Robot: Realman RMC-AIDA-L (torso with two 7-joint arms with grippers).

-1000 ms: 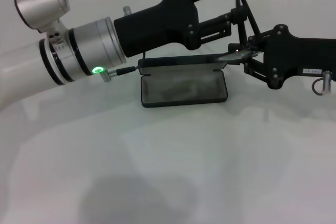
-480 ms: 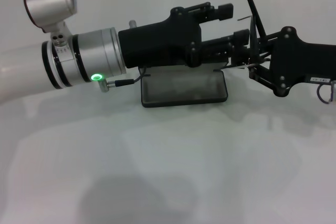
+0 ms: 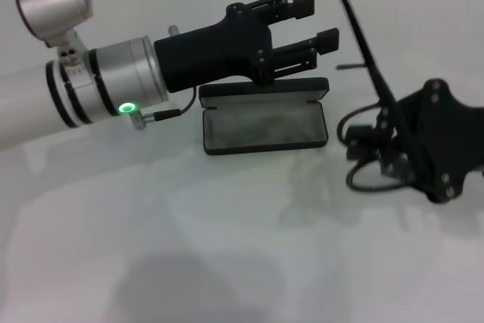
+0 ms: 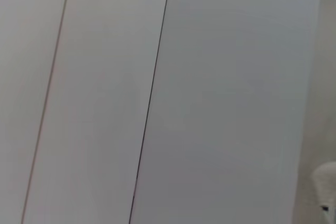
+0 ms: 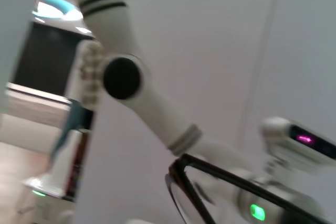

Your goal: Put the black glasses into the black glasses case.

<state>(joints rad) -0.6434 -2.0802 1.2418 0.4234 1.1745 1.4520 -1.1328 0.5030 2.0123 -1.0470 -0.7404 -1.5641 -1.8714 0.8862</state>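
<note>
Since the earlier frame, the right gripper (image 3: 382, 153) has drawn back to the right of the frame, carrying the black glasses (image 3: 363, 138) clamped between its fingers, one temple arm pointing up. Left gripper (image 3: 321, 24), fingers spread and empty, hovers above the open black glasses case (image 3: 265, 122) at centre on the white table (image 3: 227, 247).

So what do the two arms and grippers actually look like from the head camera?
The left arm is white with a silver wrist ring, a green indicator light and a thin black cable. The left gripper is matte black with blocky parallel fingers. The right gripper is also matte black, with visible screws.
</note>
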